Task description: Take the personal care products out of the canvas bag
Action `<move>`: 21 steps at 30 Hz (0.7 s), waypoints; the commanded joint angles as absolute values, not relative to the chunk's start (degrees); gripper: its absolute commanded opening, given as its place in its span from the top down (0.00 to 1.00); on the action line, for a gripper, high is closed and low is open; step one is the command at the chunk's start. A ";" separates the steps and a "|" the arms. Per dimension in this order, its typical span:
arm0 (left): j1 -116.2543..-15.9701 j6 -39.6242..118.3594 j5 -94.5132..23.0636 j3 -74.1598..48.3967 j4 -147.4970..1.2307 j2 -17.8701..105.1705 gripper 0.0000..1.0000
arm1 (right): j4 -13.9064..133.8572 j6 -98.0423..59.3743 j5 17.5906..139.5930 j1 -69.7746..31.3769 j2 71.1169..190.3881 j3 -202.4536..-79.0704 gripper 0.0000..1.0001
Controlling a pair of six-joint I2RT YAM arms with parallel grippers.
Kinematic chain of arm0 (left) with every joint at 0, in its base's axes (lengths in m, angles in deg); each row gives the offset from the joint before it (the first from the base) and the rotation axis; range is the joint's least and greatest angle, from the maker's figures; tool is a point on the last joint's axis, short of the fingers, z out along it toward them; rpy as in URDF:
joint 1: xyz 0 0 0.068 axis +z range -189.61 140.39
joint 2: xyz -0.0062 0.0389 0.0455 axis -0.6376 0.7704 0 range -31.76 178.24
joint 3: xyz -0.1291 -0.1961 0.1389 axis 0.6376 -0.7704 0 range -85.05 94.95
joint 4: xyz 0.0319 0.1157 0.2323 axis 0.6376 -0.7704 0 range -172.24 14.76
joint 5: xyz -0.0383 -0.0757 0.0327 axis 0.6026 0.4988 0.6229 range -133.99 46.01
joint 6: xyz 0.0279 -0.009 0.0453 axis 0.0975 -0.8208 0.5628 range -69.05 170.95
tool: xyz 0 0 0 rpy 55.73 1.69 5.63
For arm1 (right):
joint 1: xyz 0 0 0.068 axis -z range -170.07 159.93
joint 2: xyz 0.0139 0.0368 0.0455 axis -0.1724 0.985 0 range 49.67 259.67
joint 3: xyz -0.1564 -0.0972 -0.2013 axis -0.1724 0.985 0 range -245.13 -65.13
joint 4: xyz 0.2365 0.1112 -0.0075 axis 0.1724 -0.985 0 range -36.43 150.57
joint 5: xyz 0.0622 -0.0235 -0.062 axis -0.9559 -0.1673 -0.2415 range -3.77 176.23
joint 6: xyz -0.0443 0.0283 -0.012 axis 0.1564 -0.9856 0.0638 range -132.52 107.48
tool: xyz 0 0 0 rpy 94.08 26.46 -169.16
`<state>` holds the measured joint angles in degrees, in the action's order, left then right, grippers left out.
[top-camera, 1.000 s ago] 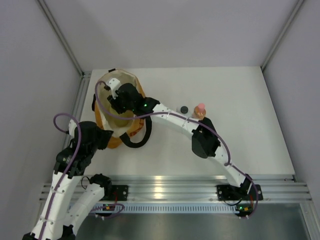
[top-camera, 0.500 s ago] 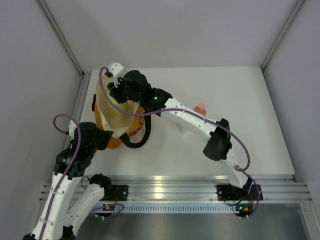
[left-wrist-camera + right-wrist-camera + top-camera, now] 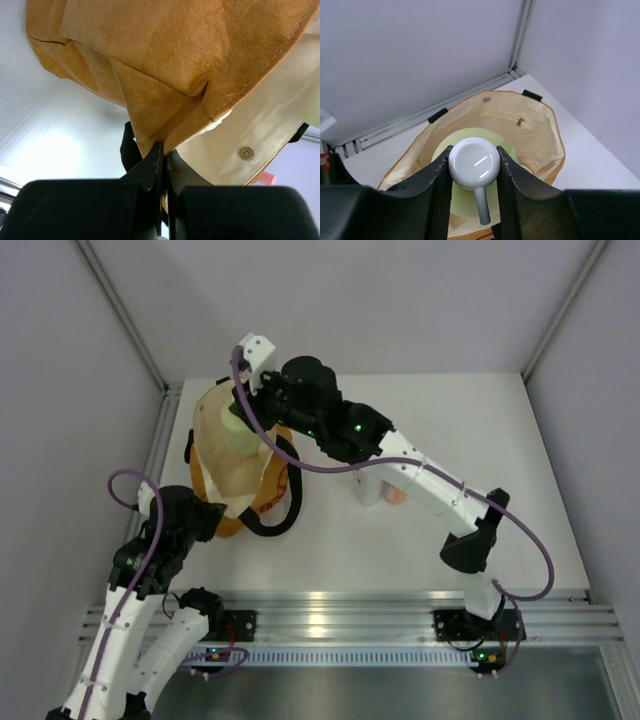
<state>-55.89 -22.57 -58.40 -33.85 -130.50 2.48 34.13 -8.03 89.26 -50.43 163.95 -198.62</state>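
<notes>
mustard-orange bag [image 3: 150, 60], pale green bottle [image 3: 462, 200], white cap [image 3: 474, 161]

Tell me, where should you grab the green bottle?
By its white cap, coming in nearly level. The green bottle is upright with the bag walls around its sides, and the round cap is narrower than the body. The right fingers pinch it that way.

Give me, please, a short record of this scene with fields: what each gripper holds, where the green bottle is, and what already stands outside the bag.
left gripper: shut on the edge of the canvas bag
right gripper: shut on the pale green bottle, gripped at its top
bottle position: over the bag's open mouth; whether its base is clear of the rim, cannot tell
outside the bag: orange bottle on the table, mostly hidden by the right arm
</notes>
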 commanded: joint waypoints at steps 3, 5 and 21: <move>-55.87 -23.23 -59.19 -35.04 -129.55 1.91 1.00 | 44.05 -8.21 93.61 -51.24 151.98 -202.94 1.00; -55.87 -23.41 -59.10 -35.13 -129.55 1.82 1.00 | 43.87 -7.43 96.15 -51.16 150.40 -202.68 1.00; -55.87 -24.55 -58.22 -36.71 -129.55 0.24 1.00 | 37.81 -6.45 105.66 -42.03 140.47 -190.30 1.00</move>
<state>-55.89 -24.10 -58.16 -35.99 -130.09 0.58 30.62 -5.47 103.34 -45.47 146.86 -190.71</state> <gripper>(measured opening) 0.025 0.336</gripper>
